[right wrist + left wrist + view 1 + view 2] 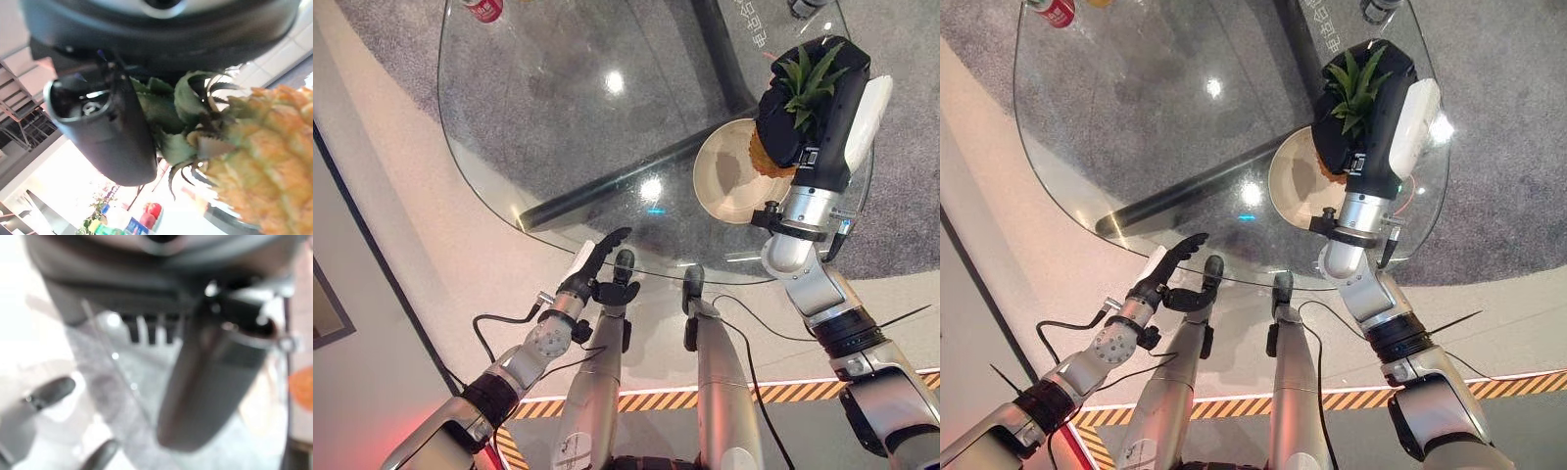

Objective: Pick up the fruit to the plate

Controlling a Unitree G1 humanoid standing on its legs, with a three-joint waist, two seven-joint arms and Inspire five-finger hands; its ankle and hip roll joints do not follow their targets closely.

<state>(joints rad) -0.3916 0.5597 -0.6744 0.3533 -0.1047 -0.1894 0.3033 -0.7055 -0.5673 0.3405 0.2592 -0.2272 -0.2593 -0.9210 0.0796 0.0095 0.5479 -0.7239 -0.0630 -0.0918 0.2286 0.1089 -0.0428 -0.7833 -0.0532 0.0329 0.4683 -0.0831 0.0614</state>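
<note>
The right hand's fingers are curled round a pineapple, gripping it near the top so its green crown sticks up out of the dark right hand. The fruit hangs in that grasp over the far edge of a beige plate, its yellow body just above the dish; whether it touches the plate I can't tell. The plate sits near the right edge of the glass desk. A red can stands at the desk's far left corner. Down by the near rim, the left hand hovers with fingers straight and relaxed, holding nothing.
</note>
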